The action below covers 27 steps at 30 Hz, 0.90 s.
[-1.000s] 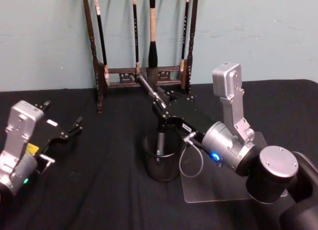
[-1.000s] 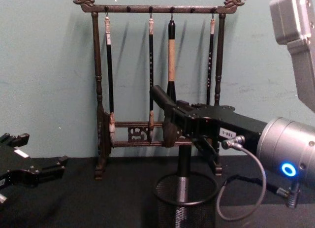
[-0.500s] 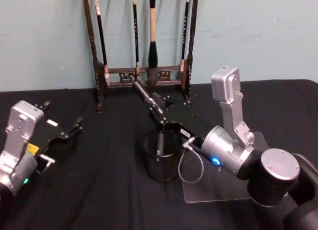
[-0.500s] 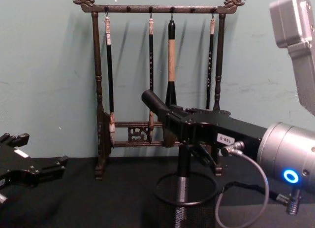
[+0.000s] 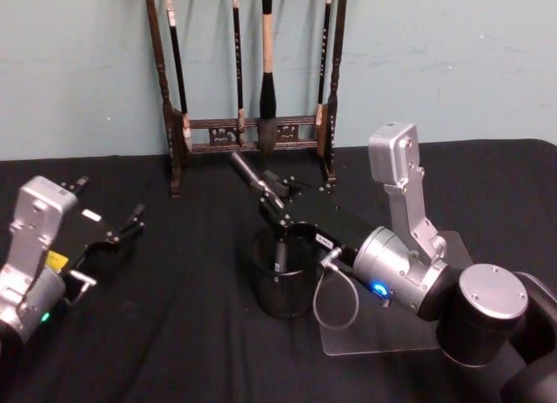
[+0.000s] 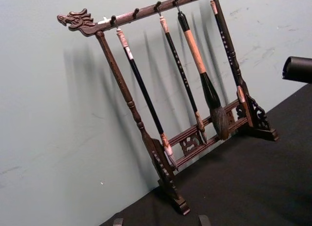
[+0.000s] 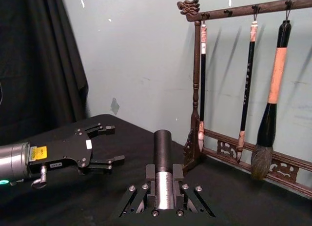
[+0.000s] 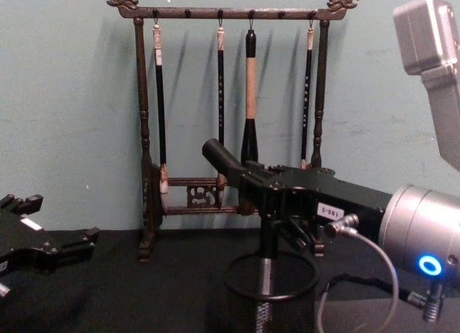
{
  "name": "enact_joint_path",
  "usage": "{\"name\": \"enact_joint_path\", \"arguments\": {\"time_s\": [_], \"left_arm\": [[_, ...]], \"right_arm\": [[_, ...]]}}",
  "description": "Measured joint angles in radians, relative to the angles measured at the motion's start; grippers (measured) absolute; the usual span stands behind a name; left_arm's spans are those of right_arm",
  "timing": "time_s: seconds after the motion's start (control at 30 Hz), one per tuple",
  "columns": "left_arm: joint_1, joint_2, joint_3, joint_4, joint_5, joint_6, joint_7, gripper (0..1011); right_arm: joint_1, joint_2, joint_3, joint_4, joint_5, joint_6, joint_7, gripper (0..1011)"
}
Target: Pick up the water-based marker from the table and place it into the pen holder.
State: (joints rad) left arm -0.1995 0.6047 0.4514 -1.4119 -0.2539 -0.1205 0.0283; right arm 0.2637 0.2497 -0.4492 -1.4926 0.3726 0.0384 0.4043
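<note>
My right tool (image 5: pixel 280 218) was clenched on the marker (image 5: pixel 280 255), which leaned at a tilt, still above the pen holder (image 5: pixel 283 285) at the centre of the head view. My left tool (image 5: pixel 117 233) waited released at the left edge, well apart. I judged that letting go too soon could let the marker tip against the rim and topple the light holder, or that my tool could catch the rim. The surface (image 5: pixel 191 333) was black cloth; a brush rack (image 5: pixel 252 124) stood behind, against a pale green wall (image 5: pixel 435 55).
</note>
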Motion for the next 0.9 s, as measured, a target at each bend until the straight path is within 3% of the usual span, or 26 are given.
{"name": "enact_joint_path", "arguments": {"time_s": [0.67,0.77,0.8,0.83,0.9], "left_arm": [[0.0,0.0,0.0,0.0,0.0,0.0,0.0,1001],[0.0,0.0,0.0,0.0,0.0,0.0,0.0,1001],[0.0,0.0,0.0,0.0,0.0,0.0,0.0,1001],[0.0,0.0,0.0,0.0,0.0,0.0,0.0,1001],[0.0,0.0,0.0,0.0,0.0,0.0,0.0,1001]], "right_arm": [[0.001,0.001,-0.002,0.001,0.0,0.003,-0.003,209],[0.001,0.001,-0.001,0.001,0.0,0.002,-0.003,248],[0.001,0.001,-0.001,0.001,0.0,0.002,-0.003,327],[0.001,0.001,-0.001,0.001,0.0,0.002,-0.003,327],[0.001,0.001,-0.001,0.001,0.0,0.002,-0.003,427]]}}
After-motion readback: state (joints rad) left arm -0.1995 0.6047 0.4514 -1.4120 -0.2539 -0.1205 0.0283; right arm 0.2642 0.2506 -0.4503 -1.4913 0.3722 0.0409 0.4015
